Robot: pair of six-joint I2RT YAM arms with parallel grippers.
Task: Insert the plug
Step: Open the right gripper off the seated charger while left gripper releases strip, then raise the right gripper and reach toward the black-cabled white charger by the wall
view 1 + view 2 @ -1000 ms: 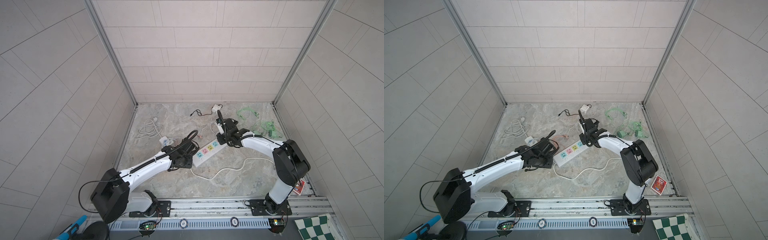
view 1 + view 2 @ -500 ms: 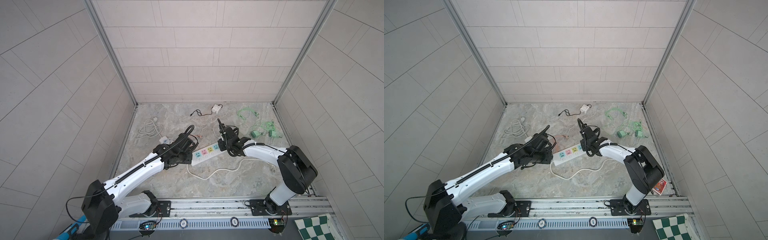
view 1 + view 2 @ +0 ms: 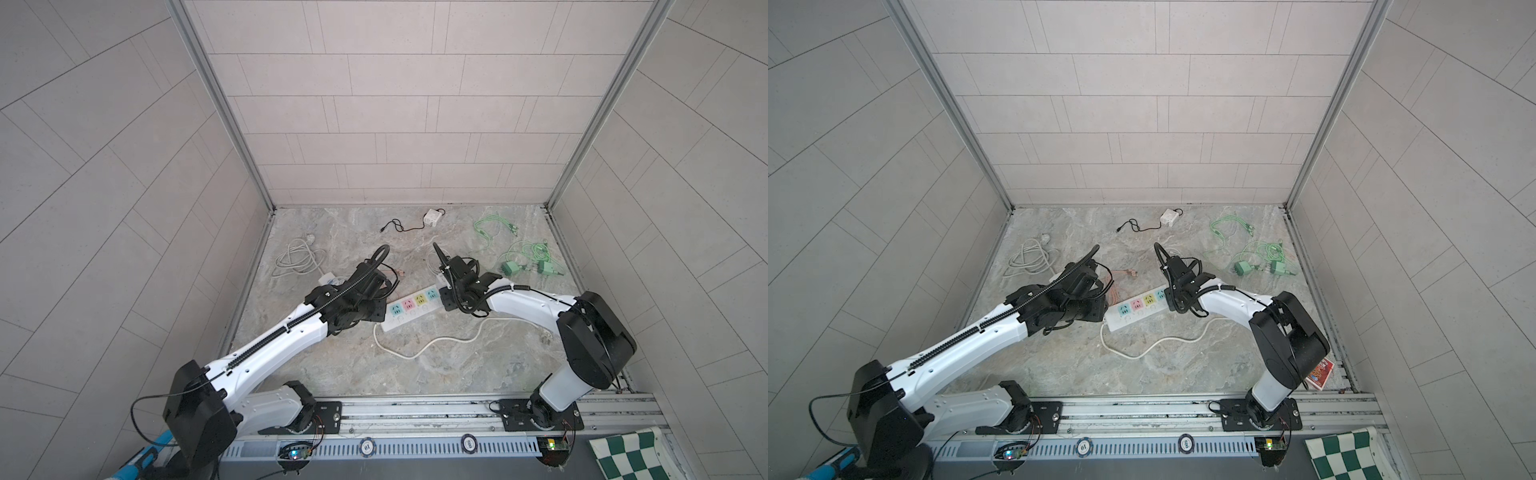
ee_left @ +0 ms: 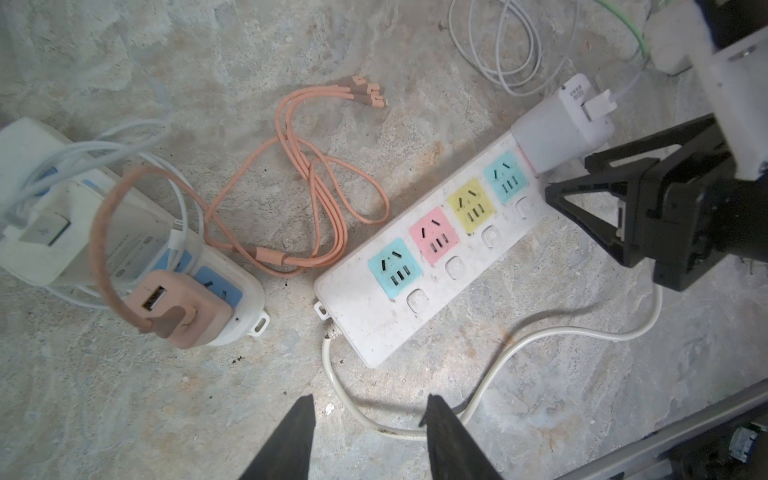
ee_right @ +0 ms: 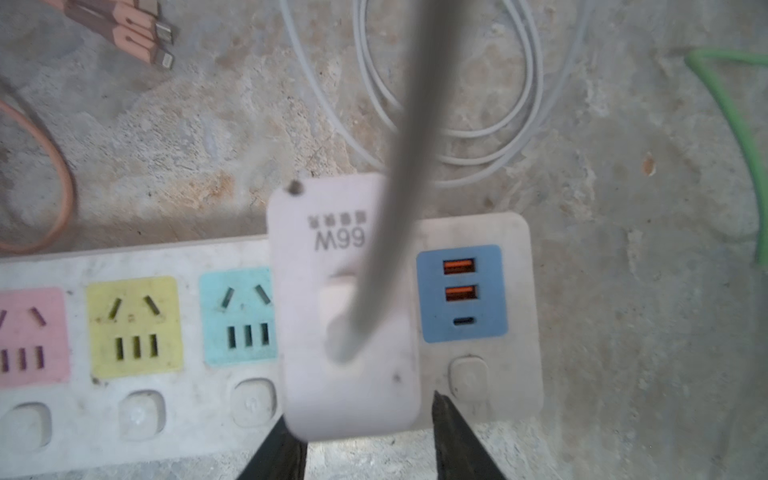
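Right pincer has loosened; charger plugged into strip.

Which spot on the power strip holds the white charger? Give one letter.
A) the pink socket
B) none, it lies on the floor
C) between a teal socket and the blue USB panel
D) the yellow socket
C: in the right wrist view the white charger stands plugged into the power strip, with a teal socket on one side and the blue USB panel on the other.

Pale tiled walls on 3 sides, grey marbled floor, alu rail at front.
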